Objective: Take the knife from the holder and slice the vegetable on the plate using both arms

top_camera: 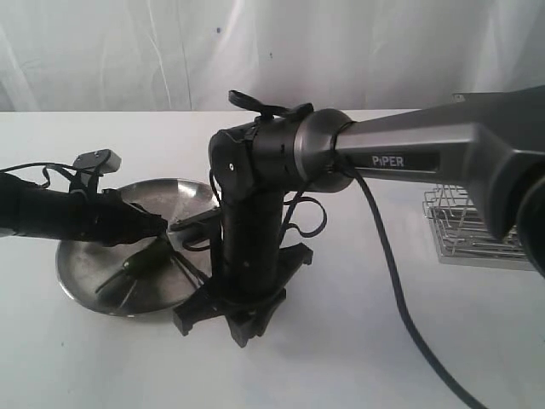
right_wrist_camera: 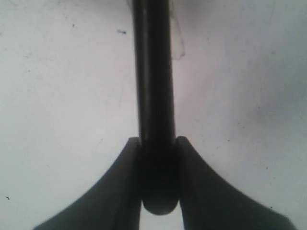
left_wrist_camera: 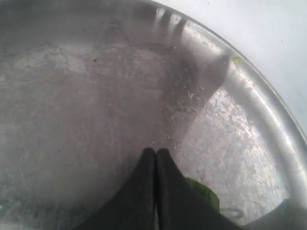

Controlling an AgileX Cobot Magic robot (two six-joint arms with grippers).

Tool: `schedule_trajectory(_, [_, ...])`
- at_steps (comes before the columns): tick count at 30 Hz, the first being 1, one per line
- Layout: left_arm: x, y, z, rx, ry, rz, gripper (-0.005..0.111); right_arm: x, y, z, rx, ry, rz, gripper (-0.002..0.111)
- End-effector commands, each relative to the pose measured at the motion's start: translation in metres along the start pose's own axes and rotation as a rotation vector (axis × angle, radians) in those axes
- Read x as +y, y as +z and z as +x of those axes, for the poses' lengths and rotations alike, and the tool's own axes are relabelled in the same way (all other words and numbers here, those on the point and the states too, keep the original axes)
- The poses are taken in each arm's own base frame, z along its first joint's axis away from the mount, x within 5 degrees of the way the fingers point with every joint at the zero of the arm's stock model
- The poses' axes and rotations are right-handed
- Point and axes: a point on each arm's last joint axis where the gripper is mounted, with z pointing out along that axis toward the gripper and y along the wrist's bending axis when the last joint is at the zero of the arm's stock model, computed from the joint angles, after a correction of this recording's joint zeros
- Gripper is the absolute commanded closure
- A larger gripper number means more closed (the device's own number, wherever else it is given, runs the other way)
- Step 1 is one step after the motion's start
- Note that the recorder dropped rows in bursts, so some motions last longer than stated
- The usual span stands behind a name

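The left hand [left_wrist_camera: 156,152] is clenched on nothing, low over the plate [left_wrist_camera: 86,96]; only its wrist view shows a green vegetable piece [left_wrist_camera: 205,194] just beside the fingers; the right wrist view alone shows the right hand [right_wrist_camera: 157,143] grasping the knife [right_wrist_camera: 153,72] by its handle, over the white counter [right_wrist_camera: 57,96]; the exterior view adds the holder [top_camera: 456,223], well apart from the plate.

Looks like a robotics lab bench to me: plain white table [top_camera: 366,366], a white sheet [top_camera: 128,51] hung as backdrop behind it, and a PiPER-labelled robot arm [top_camera: 443,153] trailing its cable [top_camera: 392,281].
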Motion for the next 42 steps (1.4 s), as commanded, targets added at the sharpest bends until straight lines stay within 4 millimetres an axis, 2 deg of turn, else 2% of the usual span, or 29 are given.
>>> schedule_trajectory(1, [0.007, 0.005, 0.022, 0.099, 0.022, -0.044, 0.107, 0.0, -0.002, 0.002, 0.008, -0.008, 0.011, 0.108])
schedule_trajectory(4, [0.005, 0.004, 0.016, 0.067, 0.004, -0.042, 0.107, 0.0, -0.002, -0.002, -0.028, -0.008, 0.01, 0.108])
schedule_trajectory(5, [0.003, -0.001, 0.003, 0.022, 0.019, -0.013, 0.107, 0.0, -0.002, -0.004, -0.048, -0.008, 0.01, 0.108])
schedule_trajectory(8, [-0.008, -0.026, -0.031, -0.113, -0.023, 0.108, 0.107, 0.0, -0.002, -0.007, -0.089, -0.008, 0.009, 0.108])
schedule_trajectory(10, [-0.015, -0.05, -0.047, -0.174, -0.032, 0.092, 0.107, 0.0, -0.002, -0.01, -0.118, -0.009, 0.009, 0.108])
schedule_trajectory(12, [-0.024, -0.073, -0.054, -0.221, -0.045, 0.074, 0.107, 0.0, -0.003, -0.011, -0.125, -0.012, 0.013, 0.108])
schedule_trajectory(15, [-0.046, -0.102, -0.047, -0.26, -0.039, 0.069, 0.107, -0.003, -0.007, -0.011, -0.14, -0.028, 0.046, 0.108])
schedule_trajectory(20, [-0.064, -0.126, -0.036, -0.294, -0.038, 0.053, 0.107, -0.003, -0.023, -0.009, -0.186, -0.014, 0.064, 0.108])
schedule_trajectory(25, [-0.09, -0.152, -0.032, -0.351, 0.003, 0.118, 0.107, 0.001, -0.051, -0.002, -0.249, -0.025, 0.058, 0.108])
schedule_trajectory(29, [-0.106, -0.168, -0.028, -0.372, 0.073, 0.146, 0.107, 0.0, -0.053, -0.001, -0.248, -0.026, 0.064, 0.108])
schedule_trajectory(32, [-0.11, -0.172, -0.021, -0.346, 0.115, 0.134, 0.107, 0.0, -0.054, 0.0, -0.247, -0.026, 0.064, 0.108])
schedule_trajectory(36, [-0.109, -0.171, -0.015, -0.336, 0.079, 0.132, 0.107, 0.005, -0.061, 0.003, -0.269, -0.045, 0.066, 0.108])
schedule_trajectory(42, [-0.108, -0.172, -0.018, -0.38, 0.023, 0.135, 0.107, -0.001, -0.063, 0.015, -0.292, -0.071, 0.123, 0.108])
